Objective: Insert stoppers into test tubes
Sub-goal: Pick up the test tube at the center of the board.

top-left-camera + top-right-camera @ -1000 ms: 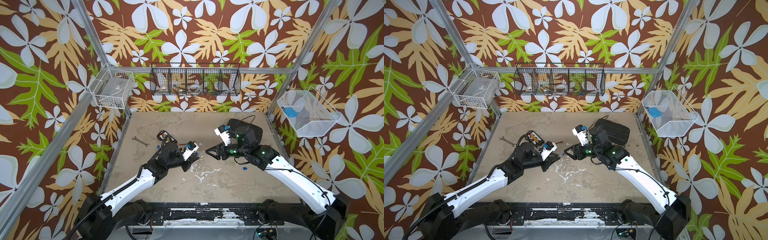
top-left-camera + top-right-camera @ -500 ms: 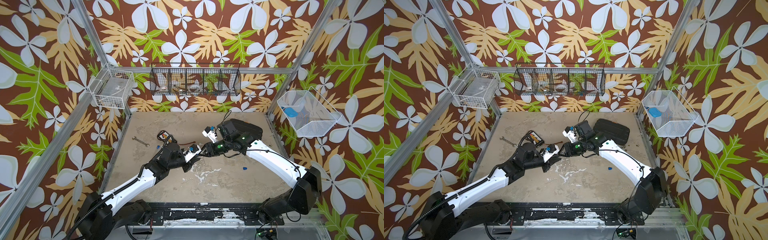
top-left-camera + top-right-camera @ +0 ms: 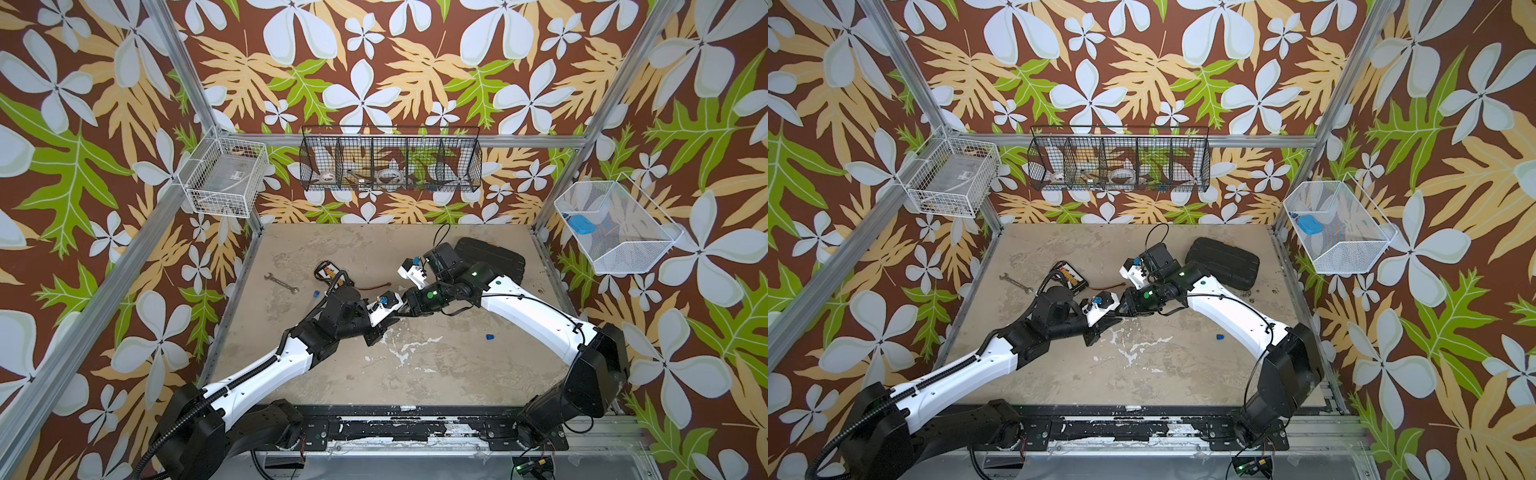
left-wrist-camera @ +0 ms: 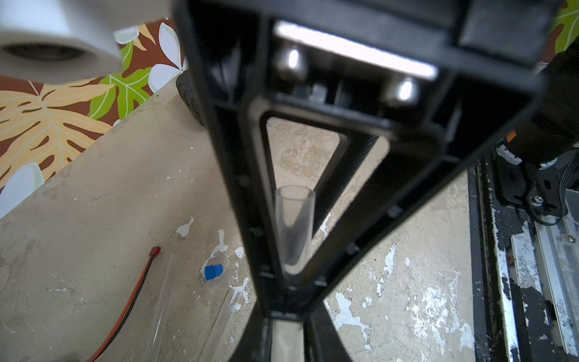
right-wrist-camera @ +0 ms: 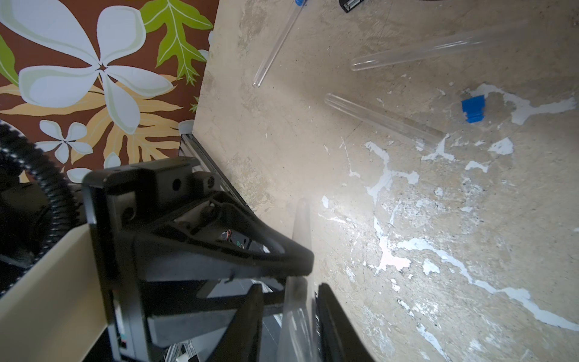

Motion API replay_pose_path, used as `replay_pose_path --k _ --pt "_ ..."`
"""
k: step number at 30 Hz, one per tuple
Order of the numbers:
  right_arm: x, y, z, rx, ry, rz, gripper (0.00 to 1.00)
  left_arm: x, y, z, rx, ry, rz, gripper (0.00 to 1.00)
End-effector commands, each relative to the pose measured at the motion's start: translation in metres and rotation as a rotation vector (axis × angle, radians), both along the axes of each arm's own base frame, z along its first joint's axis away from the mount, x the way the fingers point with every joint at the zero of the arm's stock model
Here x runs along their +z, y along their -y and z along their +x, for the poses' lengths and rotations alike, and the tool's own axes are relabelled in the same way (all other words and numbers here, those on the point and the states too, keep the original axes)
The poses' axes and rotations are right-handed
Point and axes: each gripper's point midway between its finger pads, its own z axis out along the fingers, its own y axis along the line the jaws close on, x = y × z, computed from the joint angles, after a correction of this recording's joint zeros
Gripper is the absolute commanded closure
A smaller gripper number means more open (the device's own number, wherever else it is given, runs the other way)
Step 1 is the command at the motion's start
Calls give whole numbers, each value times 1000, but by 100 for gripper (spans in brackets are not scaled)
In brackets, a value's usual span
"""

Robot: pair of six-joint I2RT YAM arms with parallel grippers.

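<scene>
The two arms meet over the middle of the table [image 3: 457, 374]. The left gripper [image 4: 286, 332] has its fingers clenched on a clear test tube [image 4: 294, 225] and holds it up off the table. One end of the tube is open and the other end is round. The right gripper [image 5: 293, 301] has one finger on each side of the same tube. They do not squeeze it yet. Three more test tubes [image 5: 438, 47] lie flat on the table. A blue stopper [image 5: 473, 108] lies on the table near them. A second blue stopper [image 3: 490, 336] lies by itself on the table, beside the right arm.
</scene>
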Motion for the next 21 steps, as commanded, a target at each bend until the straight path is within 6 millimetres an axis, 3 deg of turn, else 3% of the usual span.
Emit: replay_pose_path --k 1,15,21 --pt "-3 2 1 -12 -4 -25 71 1 2 -1 -13 9 -2 100" --pt "-9 5 3 -16 -5 -55 86 1 1 3 0 16 6 100" --pt "-9 4 2 -11 -12 -53 88 0 1 3 4 11 10 100"
